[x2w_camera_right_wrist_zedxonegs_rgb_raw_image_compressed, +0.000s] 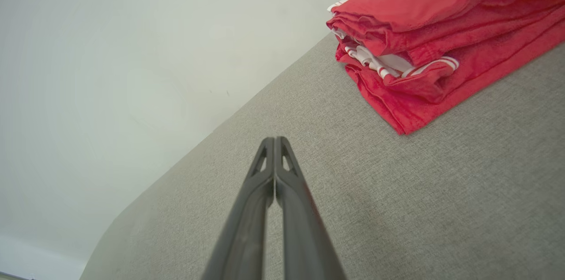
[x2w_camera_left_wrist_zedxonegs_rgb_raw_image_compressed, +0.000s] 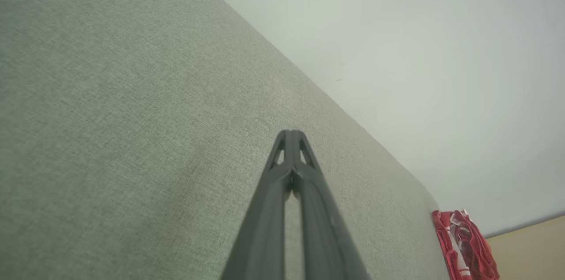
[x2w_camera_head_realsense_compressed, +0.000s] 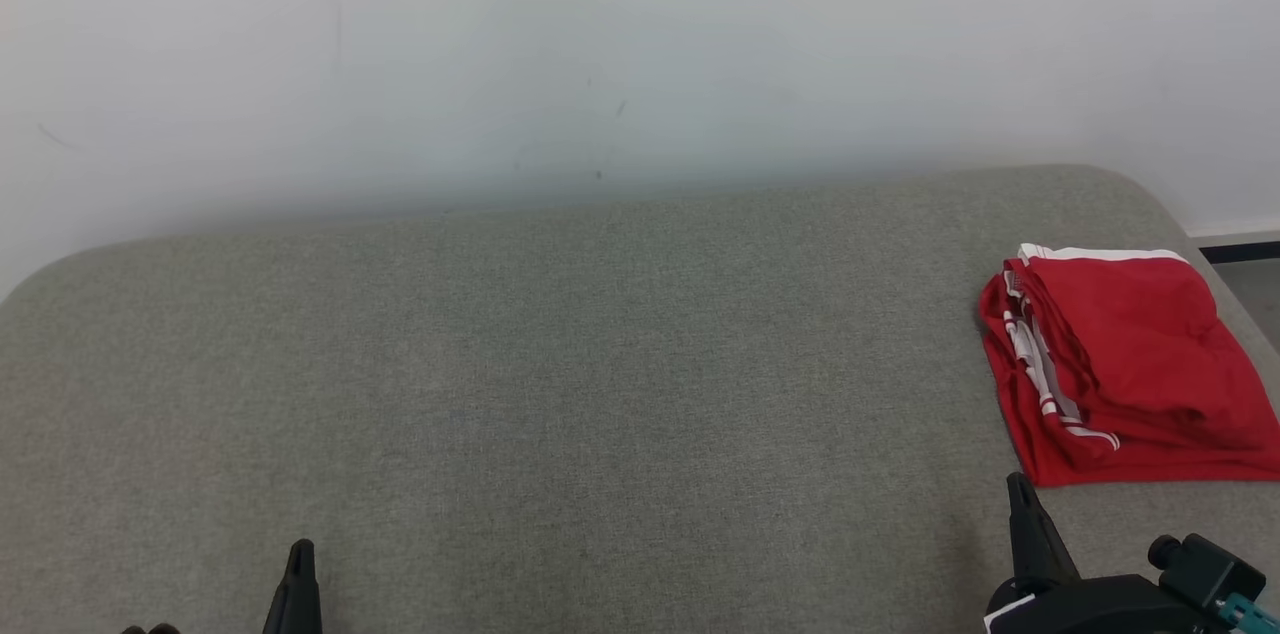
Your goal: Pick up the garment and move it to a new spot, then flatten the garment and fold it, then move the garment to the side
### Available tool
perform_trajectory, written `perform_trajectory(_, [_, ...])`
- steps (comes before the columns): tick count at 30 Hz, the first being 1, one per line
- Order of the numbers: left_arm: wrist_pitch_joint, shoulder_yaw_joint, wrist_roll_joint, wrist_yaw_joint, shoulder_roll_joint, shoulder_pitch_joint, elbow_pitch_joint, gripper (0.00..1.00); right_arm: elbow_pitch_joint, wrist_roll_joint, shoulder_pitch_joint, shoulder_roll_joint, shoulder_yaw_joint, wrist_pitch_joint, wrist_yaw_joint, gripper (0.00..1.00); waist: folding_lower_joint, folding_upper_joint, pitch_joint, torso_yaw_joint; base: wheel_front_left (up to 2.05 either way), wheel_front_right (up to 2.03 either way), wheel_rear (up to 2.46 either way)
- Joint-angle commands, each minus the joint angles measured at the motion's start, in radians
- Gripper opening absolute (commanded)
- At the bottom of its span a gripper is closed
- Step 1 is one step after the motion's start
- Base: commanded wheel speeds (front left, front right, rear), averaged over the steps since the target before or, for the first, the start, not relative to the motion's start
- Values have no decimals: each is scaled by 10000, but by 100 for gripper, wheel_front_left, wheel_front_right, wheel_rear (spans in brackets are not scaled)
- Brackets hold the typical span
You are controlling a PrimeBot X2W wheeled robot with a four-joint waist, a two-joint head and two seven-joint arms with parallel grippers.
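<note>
Nearest, at the bottom edge of the head view, the left gripper rises at lower left and the right gripper at lower right. Each shows as a single closed point, its base cut off by the frame. One folded red garment with white stripes lies at the right end of the grey-green woven fabric surface, just beyond the right gripper and apart from it. Its right edge runs out of frame. Behind stands a plain white wall.

From the left wrist, that gripper's two fingers meet at the tips, holding nothing, over bare fabric. The garment is small and far off at lower right, cut by the bottom edge, beside a strip of tan floor.

From the right wrist, the two fingers are likewise pressed together and empty. The garment sits close at upper right, its stacked folds seen side-on, with its top and right cropped.
</note>
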Motion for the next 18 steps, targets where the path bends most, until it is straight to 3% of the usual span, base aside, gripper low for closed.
perform_trajectory(1, [92,68,-362,-50,44,-265,-95,0,-183,407,-230,-3,-69,76,-7,0,0,0,10,9,0,0,0])
perform_trajectory(18, [645,220,-2451,-280,54,-575,-13,0,-389,2660,-334,-1,-298,601,-11,0,0,0,119,91,0,0,0])
